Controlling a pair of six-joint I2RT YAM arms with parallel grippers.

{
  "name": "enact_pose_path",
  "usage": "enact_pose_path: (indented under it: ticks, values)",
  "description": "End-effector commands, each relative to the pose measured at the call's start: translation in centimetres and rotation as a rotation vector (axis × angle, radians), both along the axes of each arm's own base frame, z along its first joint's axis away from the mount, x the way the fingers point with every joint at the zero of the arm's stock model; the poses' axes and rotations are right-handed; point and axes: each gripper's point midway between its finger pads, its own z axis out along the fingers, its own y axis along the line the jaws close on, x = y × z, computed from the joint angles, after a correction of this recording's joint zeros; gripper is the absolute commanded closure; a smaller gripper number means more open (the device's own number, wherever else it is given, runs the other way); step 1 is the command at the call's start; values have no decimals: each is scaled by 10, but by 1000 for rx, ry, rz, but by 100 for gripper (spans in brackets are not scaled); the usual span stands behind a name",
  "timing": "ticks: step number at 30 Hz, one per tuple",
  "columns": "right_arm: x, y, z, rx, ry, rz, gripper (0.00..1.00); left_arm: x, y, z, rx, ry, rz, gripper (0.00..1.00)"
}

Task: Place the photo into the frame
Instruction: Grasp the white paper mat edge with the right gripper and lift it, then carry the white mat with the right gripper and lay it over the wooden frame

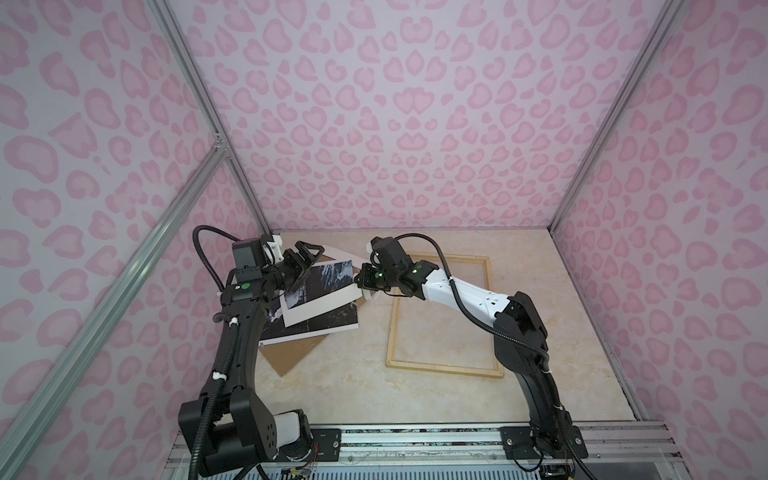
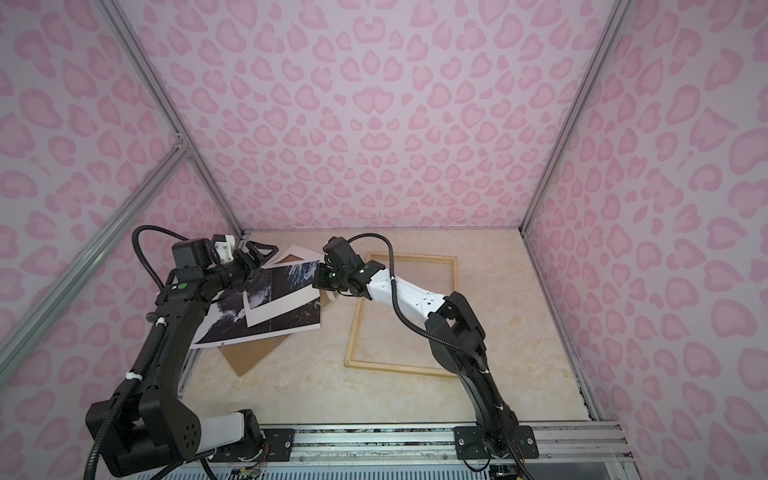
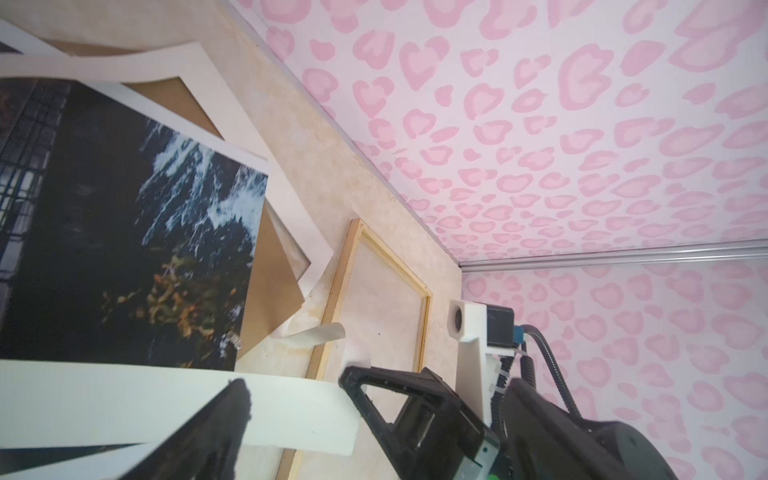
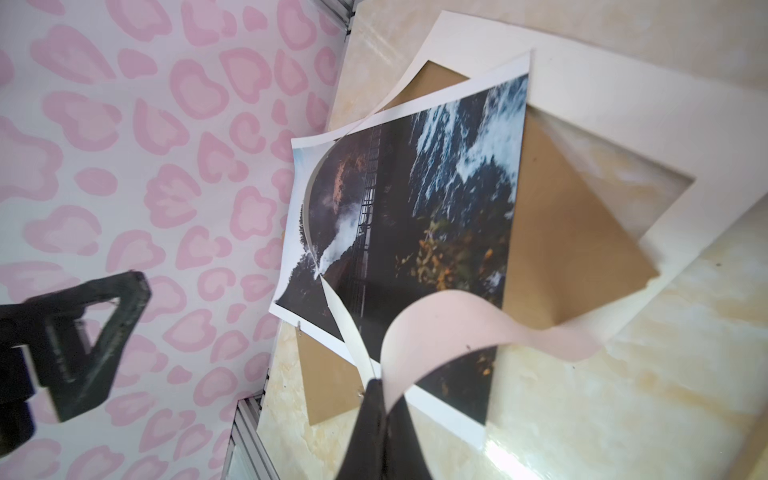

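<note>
Right jaws pinch the curled white mat, frame [image 1: 444, 368] lying lengthwise front-to-back.

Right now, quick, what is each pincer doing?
The left pincer is open, gripping nothing.
The right pincer is closed on a curled-up edge of the white mat.

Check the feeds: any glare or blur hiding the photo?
Right wrist view: the photo is clear, but the right gripper pinching the white mat is blurred, and glare hits the table. Left wrist view: the gripper's fingers are out of focus. Both top views: evenly lit.
</note>
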Motion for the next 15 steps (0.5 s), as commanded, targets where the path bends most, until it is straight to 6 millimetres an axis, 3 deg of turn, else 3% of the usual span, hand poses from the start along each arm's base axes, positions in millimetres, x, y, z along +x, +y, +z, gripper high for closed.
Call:
enact_pose_path:
  ticks: [1,6,15]
  values:
    - [-6,-12,4,-77,0,39,100,-11,1,-2,45,22,-3,3]
    - [18,-13,34,-23,20,39,100,-18,-6,-7,19,32,-40,3]
    - [32,-13,27,5,40,50,100,-22,-11,6,6,4,-66,3]
